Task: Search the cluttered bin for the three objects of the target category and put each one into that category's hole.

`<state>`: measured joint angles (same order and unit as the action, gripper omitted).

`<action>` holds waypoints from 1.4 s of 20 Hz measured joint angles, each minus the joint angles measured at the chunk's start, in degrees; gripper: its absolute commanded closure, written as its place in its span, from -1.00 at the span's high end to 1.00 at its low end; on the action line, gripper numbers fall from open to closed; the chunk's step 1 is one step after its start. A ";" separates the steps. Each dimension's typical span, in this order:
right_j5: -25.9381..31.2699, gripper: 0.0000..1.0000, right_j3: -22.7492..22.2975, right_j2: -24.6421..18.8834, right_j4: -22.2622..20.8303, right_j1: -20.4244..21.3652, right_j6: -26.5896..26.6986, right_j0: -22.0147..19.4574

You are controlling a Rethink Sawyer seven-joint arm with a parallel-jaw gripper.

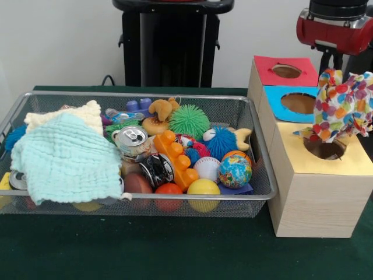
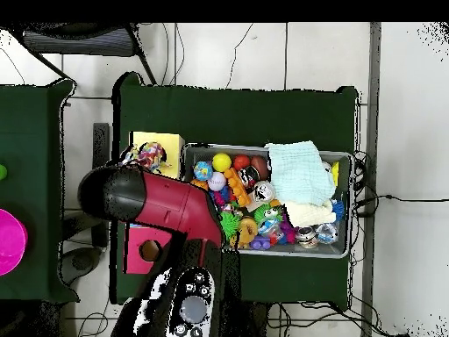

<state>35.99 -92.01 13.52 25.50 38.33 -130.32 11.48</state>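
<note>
Currently the end effector point(image 1: 337, 87) is partly hidden behind a colourful spotted cloth point(image 1: 338, 108) hanging above the hole point(image 1: 324, 149) of the yellow-topped box point(image 1: 317, 181); it is closed on the cloth. Beside the boxes, the wire bin point(image 1: 256, 175) on the green counter point(image 1: 175, 251) holds balls, cans and a pale green cloth point(image 1: 67, 160).

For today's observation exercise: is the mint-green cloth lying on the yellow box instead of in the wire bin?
No, the mint-green cloth lies in the wire bin, and a multicoloured dotted cloth hangs at the yellow box's hole.
</note>
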 measured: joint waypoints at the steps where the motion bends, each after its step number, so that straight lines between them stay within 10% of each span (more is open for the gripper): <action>1: 0.00 -1.00 -0.18 0.00 0.00 0.07 0.00 0.01; 28: -4.40 -1.00 0.89 0.00 0.02 -5.75 0.00 -2.95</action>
<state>31.59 -91.12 13.52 25.53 32.58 -130.32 8.53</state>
